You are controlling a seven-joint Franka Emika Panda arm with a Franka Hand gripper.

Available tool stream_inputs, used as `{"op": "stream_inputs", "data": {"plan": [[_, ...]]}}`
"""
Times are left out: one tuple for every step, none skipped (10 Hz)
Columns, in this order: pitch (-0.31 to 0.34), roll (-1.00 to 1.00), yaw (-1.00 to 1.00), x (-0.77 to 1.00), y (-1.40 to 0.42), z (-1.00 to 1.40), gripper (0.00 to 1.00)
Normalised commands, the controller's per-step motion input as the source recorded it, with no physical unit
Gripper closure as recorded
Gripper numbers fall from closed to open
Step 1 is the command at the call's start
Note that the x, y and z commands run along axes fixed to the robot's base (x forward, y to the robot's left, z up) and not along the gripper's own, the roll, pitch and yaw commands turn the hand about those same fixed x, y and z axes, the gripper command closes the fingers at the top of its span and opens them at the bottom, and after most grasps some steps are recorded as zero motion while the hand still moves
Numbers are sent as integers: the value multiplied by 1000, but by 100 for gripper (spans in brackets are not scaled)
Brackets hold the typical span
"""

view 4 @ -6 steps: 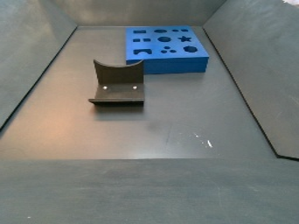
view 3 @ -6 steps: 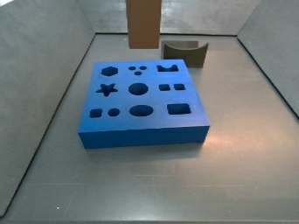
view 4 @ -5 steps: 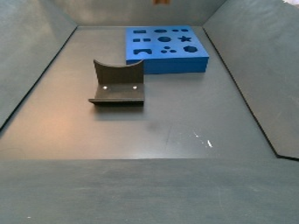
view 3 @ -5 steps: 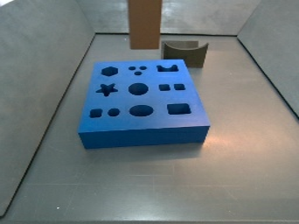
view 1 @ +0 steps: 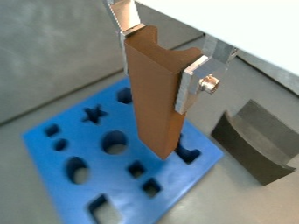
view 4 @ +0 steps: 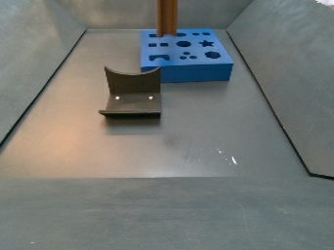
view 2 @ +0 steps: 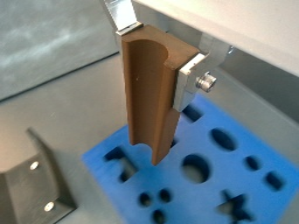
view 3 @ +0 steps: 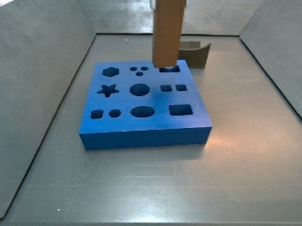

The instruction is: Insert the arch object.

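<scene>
Fingers (view 1: 194, 80) of the gripper (view 1: 158, 52) clamped on the arch object (view 1: 156, 96), upright above the blue board (view 3: 141, 110): shift sideways over the arch-shaped hole (view 3: 169, 67), then lower straight in, keeping it vertical.

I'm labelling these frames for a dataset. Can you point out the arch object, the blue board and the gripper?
arch object (view 1: 156, 96), a wrist view, middle of its broad brown face.
blue board (view 3: 147, 135), a side view, its front wall.
gripper (view 1: 163, 49), a wrist view, midway between the fingertips clamping the arch object.
</scene>
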Motion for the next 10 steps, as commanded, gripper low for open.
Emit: {"op": "stream_inputs", "data": {"plan": [[10, -224, -197, 189, 574, -329, 100], [9, -199, -229, 197, 463, -211, 100], [4, -170, -163, 234, 420, -194, 100], [3, -110, 0, 289, 357, -237, 100], [0, -80, 23, 249, 289, -283, 100], [0, -101, -3, 169, 131, -240, 100], [0, -131, -331, 31, 23, -166, 100], [0, -186, -306, 11, 0, -140, 100], [-7, -193, -257, 0, -63, -120, 100], [0, -164, -214, -60, -71, -100, 100]]}}
